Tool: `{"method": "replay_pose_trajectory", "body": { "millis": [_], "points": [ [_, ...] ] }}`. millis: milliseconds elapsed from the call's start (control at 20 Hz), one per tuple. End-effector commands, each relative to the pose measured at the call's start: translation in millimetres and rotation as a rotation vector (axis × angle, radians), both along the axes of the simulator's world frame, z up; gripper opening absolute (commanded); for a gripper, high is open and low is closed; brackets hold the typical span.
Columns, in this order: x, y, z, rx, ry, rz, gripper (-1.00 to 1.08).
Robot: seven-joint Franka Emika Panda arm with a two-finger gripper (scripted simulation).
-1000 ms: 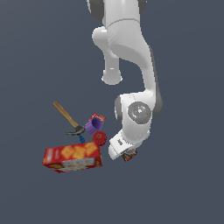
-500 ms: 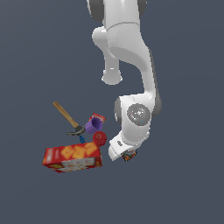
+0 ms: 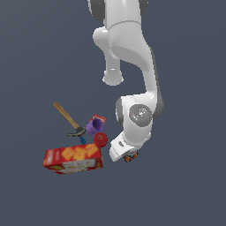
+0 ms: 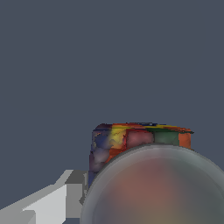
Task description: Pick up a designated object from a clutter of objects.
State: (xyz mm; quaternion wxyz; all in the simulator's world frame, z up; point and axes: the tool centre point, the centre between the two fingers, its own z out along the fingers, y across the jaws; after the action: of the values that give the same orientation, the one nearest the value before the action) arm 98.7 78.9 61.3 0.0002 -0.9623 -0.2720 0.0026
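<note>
Small can [image 3: 130, 155] is seen low in the exterior view, partly hidden beneath the white wrist housing of the arm, to the exterior view's right of the remaining clutter and apart from it. In the wrist view the can [image 4: 140, 144] fills the near field: a grey metal top, blurred by closeness, and a label of red, orange and blue patches above it. The arm [image 3: 132, 79] is the largest item recorded, folded down from the upper edge to the can. The tool [image 3: 126, 153] is located at the can; one light grey finger [image 4: 48, 201] is visible beside the can's wall in the wrist view, but the other finger is not seen, so whether the tool is spread or pinching the can cannot be told. The big red cracker box [image 3: 73, 159] is noted lying on its side at the exterior view's left. The wooden-handled hammer [image 3: 68, 118] is recorded above it, tilted. The purple cup [image 3: 94, 127] lies tipped beside the hammer head, with the small red packet [image 3: 99, 118] just behind it. The small red round thing [image 3: 100, 139] sits between cup and box. A blue piece [image 3: 83, 141] is seen just beside the box's upper edge.
</note>
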Motion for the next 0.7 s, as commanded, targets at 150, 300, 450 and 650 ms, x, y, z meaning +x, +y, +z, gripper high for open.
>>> {"method": "replay_pose_trajectory", "body": {
  "millis": [150, 300, 450, 650],
  "points": [
    [3, 5, 26, 0.000, -0.005, 0.000, -1.00],
    [4, 9, 48, 0.000, -0.005, 0.000, -1.00],
    [5, 14, 75, 0.000, -0.005, 0.001, -1.00],
    [7, 22, 118, 0.000, -0.005, 0.001, -1.00]
  ]
}}
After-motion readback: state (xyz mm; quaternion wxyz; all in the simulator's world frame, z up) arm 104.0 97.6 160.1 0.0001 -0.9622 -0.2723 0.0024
